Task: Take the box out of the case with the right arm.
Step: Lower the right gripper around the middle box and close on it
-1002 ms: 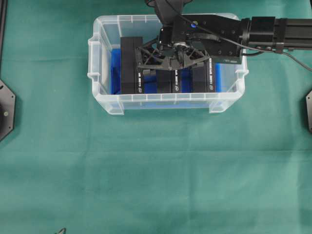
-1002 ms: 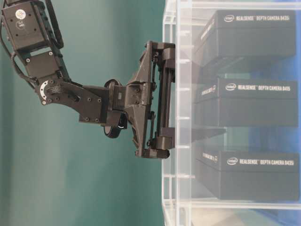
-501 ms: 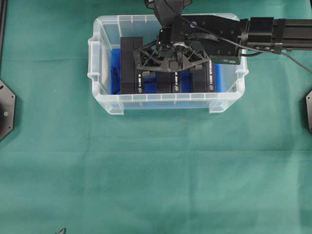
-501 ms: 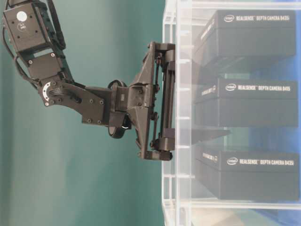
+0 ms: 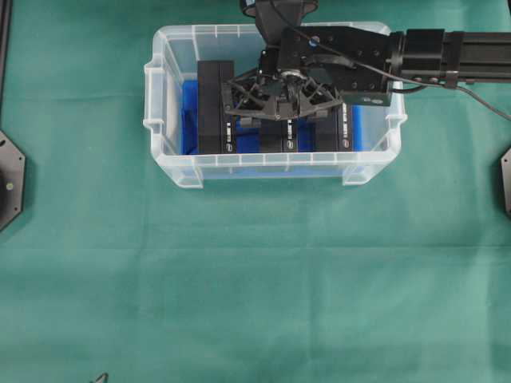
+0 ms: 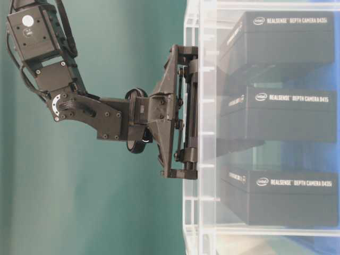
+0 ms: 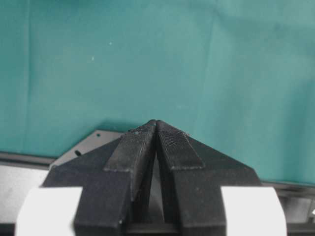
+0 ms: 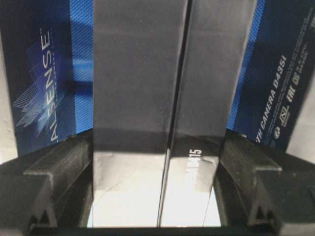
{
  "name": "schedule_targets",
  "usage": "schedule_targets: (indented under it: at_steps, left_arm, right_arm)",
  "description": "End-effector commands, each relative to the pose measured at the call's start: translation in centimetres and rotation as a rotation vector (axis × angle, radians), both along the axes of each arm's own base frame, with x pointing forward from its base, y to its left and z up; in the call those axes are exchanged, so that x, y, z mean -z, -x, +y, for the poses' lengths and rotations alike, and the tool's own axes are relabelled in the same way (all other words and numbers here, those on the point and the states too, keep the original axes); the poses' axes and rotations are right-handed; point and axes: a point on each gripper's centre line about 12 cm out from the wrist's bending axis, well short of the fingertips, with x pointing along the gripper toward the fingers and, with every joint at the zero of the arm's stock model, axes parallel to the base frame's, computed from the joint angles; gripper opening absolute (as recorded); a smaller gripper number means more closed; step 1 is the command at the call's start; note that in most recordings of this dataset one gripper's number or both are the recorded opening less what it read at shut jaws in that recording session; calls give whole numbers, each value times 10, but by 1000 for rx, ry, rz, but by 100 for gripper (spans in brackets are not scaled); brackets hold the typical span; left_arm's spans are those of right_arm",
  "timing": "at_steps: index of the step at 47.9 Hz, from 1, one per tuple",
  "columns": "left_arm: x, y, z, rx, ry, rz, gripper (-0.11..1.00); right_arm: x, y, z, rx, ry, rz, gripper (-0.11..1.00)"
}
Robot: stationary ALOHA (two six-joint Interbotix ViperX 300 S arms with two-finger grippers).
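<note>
Change: right gripper [image 5: 278, 108] jaws stand narrower than a second ago, drawn in toward the middle box [image 5: 278, 134]; boxes and case unmoved.
Table cloth [image 5: 255, 287]: green, covering the whole surface beneath the case.
Case [image 5: 172, 76]: clear plastic tub with rim handles, blue sheet [image 5: 189, 108] lining its bottom; the landmark for all entries below.
Right arm [image 5: 447, 54]: all black, reaching in over the case's right rim, wrist bent down into the case interior.
Left box [image 5: 215, 104]: black, standing on edge inside the case, nearest its left wall.
Middle box: black, on edge at the case's centre, directly under the right gripper; in the right wrist view its dark faces [image 8: 162, 73] fill the space between the two fingers [image 8: 59, 172].
Right box [image 5: 339, 128]: black, on edge inside the case, toward its right wall, partly under the arm.
Right gripper state: jaws partly spread, one finger on each side of the middle box, close to its faces; contact cannot be told.
Left gripper [image 7: 156, 125]: outside the case, over bare cloth, fingertips pressed together, holding nothing.
</note>
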Motion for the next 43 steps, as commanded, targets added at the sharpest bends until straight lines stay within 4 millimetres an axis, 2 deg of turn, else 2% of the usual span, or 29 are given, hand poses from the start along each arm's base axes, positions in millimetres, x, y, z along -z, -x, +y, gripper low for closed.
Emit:
schedule_targets:
  at_steps: [1,9,21,28,43]
  left_arm:
    - [-5,-1,0,2,-2,-17,0]
    - [-6,-1,0,2,-2,-19,0]
    - [-6,-1,0,2,-1,-17,0]
    - [-6,-1,0,2,-2,-17,0]
    - [-6,-1,0,2,-2,-19,0]
  right_arm:
    - [-16,-3,1,-3,9,-37,66]
    - [-29,-6,0,-4,18,-61,66]
    - [-65,-1,0,-7,49,-35,66]
    - [-91,1,-1,-9,83,-37,66]
    - [-160,15,0,8,181,-24,66]
